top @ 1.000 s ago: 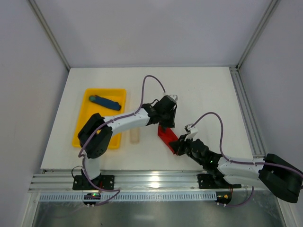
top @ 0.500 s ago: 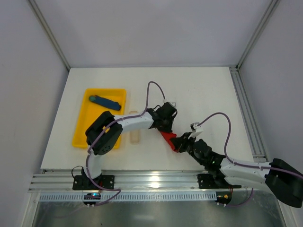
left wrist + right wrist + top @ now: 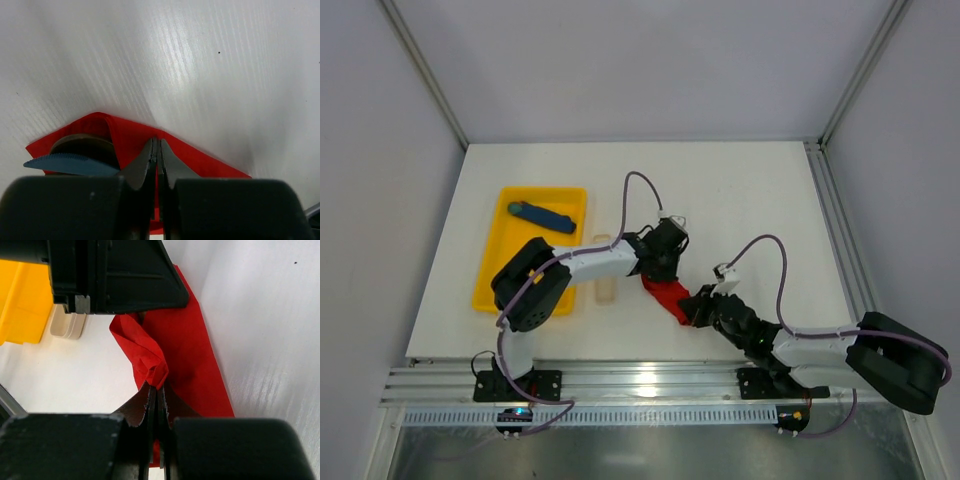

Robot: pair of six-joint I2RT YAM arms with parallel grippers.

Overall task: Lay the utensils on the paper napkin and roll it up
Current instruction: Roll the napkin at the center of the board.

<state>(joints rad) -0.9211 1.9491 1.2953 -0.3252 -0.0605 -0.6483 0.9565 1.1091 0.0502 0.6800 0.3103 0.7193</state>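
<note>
I saw the yellow tray (image 3: 500,250), a shallow rectangle at the left of the white surface (image 3: 750,190), holding a blue stick (image 3: 542,214) with a teal end. Just right of it lay a pale, shallow, round-cornered empty little tray, off the paper napkin (image 3: 665,297) and partly under the left arm. The napkin, thin bright red paper, lay creased and bunched near the middle between both arms. The left gripper (image 3: 156,145) had its fingers pressed together on the napkin's far end. The right gripper (image 3: 156,390) had its fingers closed on a crumpled peak at the near end.
</note>
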